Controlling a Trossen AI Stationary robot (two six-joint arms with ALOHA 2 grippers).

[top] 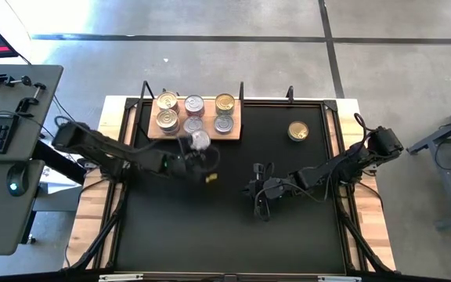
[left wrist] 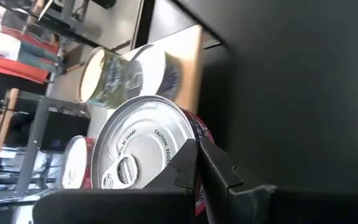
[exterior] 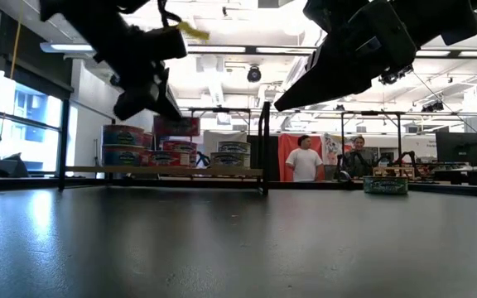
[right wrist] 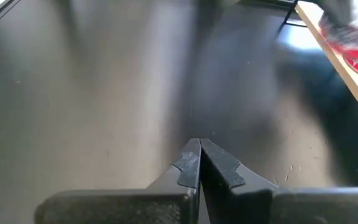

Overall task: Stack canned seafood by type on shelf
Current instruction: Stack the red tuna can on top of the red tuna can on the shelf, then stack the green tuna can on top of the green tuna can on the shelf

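Touching left pincer [left wrist: 197, 163]: silver-lidded tin [left wrist: 143, 144]

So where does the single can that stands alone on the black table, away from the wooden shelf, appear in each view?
High view: the lone can stands on the black table, right of the shelf.
Low view: right of centre, far back, again right of the shelf.
Left wrist view: not in it.
Right wrist view: not in it.
Shared landmark: the shelf, which the left wrist view also shows.
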